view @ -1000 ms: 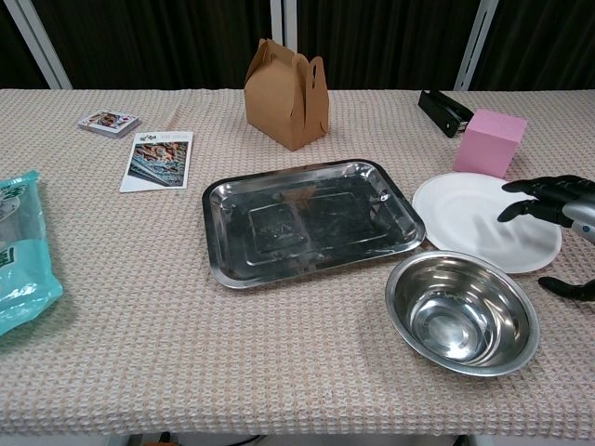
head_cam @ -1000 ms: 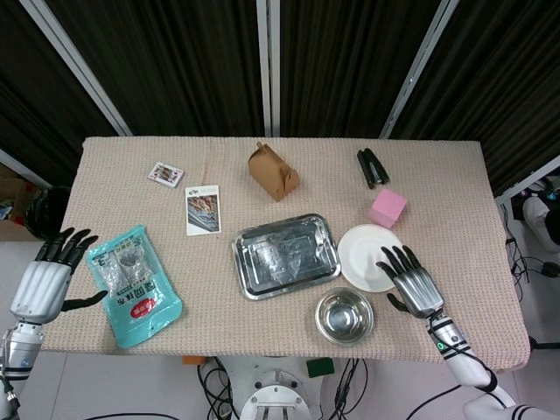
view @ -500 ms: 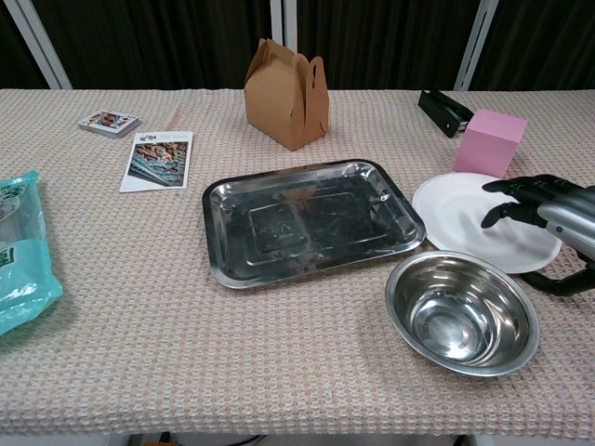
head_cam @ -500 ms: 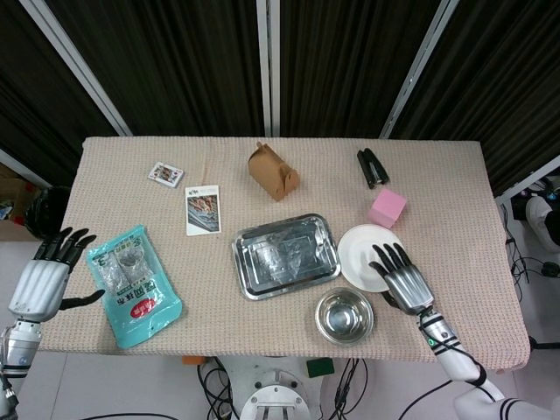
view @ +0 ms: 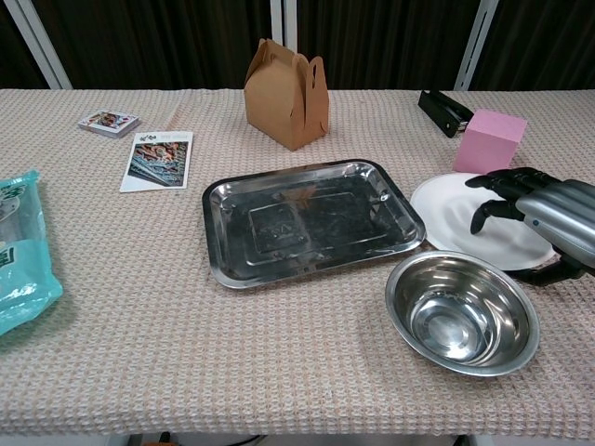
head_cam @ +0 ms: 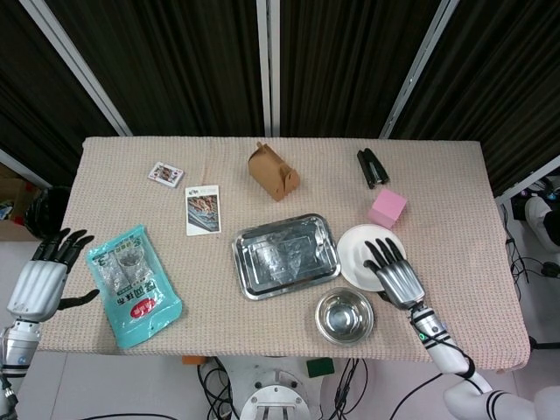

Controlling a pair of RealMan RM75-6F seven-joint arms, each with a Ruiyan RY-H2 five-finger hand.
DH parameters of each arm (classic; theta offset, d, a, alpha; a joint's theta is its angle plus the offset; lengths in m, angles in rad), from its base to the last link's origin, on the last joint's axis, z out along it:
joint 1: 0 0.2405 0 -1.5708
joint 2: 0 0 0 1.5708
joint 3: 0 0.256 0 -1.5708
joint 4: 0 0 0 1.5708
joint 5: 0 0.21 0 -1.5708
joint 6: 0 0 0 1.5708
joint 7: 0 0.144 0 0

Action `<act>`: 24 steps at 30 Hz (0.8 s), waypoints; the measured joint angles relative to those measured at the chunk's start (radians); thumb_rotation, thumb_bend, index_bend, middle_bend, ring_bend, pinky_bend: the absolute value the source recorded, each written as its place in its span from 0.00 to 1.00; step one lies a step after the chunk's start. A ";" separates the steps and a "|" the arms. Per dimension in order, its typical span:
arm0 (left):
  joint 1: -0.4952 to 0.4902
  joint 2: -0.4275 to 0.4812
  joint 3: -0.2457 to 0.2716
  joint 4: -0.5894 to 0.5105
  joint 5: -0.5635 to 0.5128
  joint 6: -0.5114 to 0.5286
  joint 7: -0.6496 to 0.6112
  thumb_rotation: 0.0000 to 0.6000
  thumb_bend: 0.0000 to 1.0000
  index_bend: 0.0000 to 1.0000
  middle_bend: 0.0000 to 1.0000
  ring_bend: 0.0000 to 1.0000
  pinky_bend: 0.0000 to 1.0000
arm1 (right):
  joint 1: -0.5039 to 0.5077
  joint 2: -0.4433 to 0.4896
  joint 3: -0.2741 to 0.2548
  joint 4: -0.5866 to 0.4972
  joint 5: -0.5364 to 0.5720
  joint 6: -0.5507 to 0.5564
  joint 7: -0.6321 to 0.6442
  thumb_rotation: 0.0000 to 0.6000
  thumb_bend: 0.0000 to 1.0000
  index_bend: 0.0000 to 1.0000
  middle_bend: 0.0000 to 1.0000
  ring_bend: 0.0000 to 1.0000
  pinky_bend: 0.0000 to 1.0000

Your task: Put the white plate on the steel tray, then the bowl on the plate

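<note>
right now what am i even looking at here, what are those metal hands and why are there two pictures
These are two cameras on one robot sitting at a table. The head view looks down from above; the chest view looks across the tabletop from lower down.

The robot has two arms ending in metal hands. Its right hand is spread over the white plate, fingers apart, not yet gripping it as far as I can tell. Its left hand hangs open off the table's edge, holding nothing.

On the cloth-covered table lie a steel tray, a steel bowl, a brown paper box, a pink block, a teal packet, a card, a deck of playing cards and a black stapler-like item.
</note>
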 measured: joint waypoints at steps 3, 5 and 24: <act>0.001 -0.001 0.001 0.001 0.003 0.003 -0.003 0.94 0.02 0.16 0.13 0.07 0.14 | -0.003 -0.014 0.001 0.025 -0.011 0.035 0.015 1.00 0.39 0.53 0.05 0.00 0.00; 0.002 -0.003 0.001 0.003 0.003 0.006 -0.004 0.94 0.02 0.16 0.13 0.07 0.14 | -0.005 -0.024 0.001 0.044 -0.019 0.060 0.031 1.00 0.42 0.60 0.05 0.00 0.00; 0.000 -0.004 0.003 -0.008 0.004 0.003 0.011 1.00 0.02 0.17 0.13 0.07 0.14 | -0.018 -0.096 0.020 0.215 -0.090 0.302 0.156 1.00 0.50 0.85 0.10 0.00 0.00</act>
